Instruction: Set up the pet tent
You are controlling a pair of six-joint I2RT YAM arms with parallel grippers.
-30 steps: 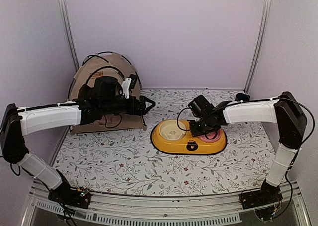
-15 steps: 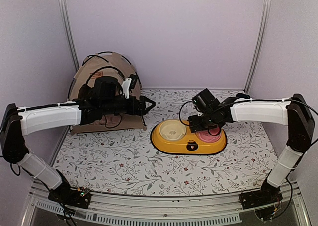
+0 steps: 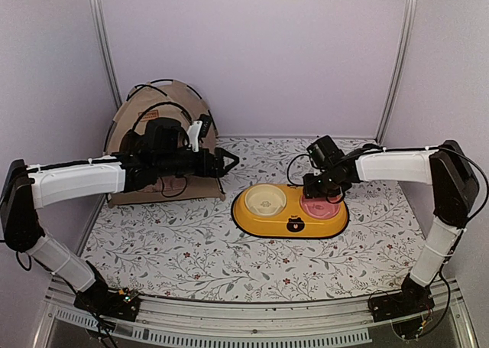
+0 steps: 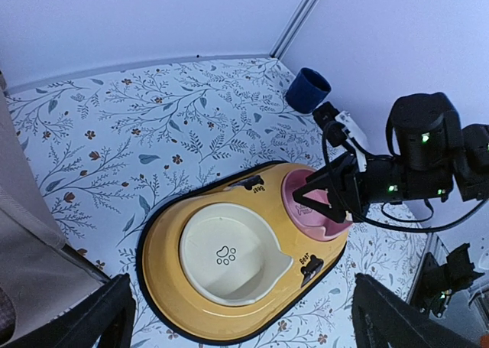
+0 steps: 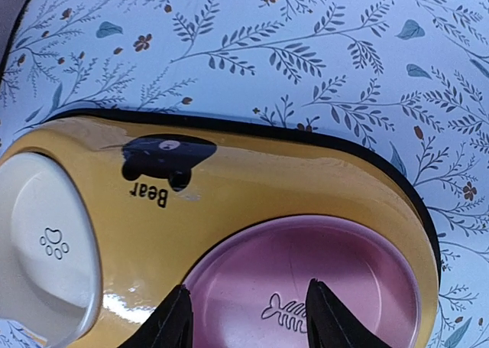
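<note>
The pet tent (image 3: 170, 102), tan fabric with thin black poles, stands at the back left corner, partly hidden by my left arm. A strip of its fabric (image 4: 21, 233) shows at the left edge of the left wrist view. My left gripper (image 3: 229, 161) (image 4: 241, 291) hovers to the right of the tent, wide open and empty, facing the feeder. My right gripper (image 3: 317, 193) (image 5: 246, 288) (image 4: 325, 201) hangs just over the pink bowl (image 5: 344, 264). Its jaws stand apart with nothing between them.
A yellow oval feeder tray (image 3: 252, 219) (image 4: 164, 283) (image 5: 252, 181) lies mid-table, with a cream bowl (image 3: 265, 200) (image 4: 229, 252) on its left and the pink bowl (image 3: 315, 208) on its right. A dark blue cup (image 3: 372, 147) (image 4: 308, 89) stands at the back right corner.
My right gripper has shifted right and back, from the feeder's middle to above the pink bowl, and its jaws have come apart. The left arm has not moved.
</note>
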